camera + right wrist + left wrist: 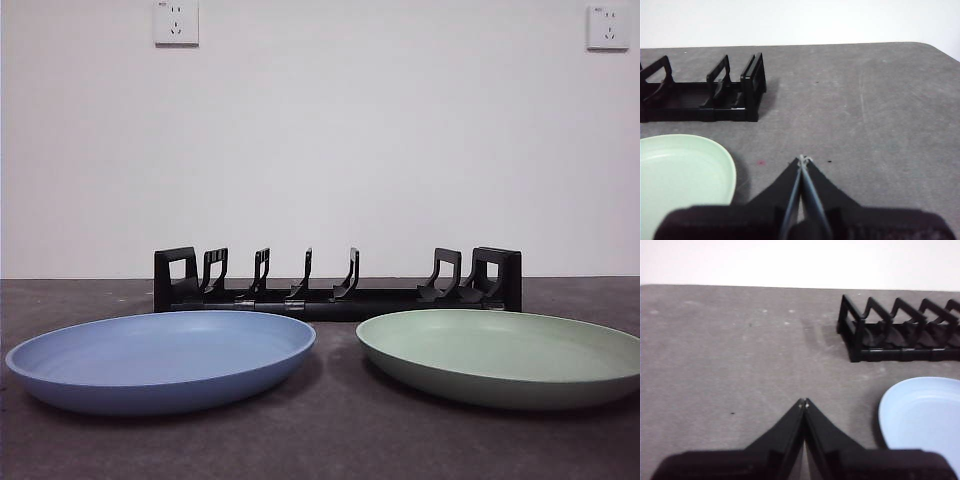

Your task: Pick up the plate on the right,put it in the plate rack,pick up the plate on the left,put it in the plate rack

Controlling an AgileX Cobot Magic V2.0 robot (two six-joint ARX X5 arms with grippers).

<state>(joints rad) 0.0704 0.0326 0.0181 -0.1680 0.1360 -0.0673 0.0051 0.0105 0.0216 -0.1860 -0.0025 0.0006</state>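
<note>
Green plate (pixel 682 175) lies beside right gripper (pixel 802 159)

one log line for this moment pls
stage: not started | left hand: shut, idle | right hand: shut, idle | blue plate, green plate: on table | plate rack: empty

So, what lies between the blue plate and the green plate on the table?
Nothing: in the front view only a bare strip of the dark table separates the blue plate and the green plate. The plate rack stands behind that gap.

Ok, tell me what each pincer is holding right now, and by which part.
Nothing is held. The left pincer and right pincer are both shut on nothing; the blue plate and green plate lie flat on the table.
</note>
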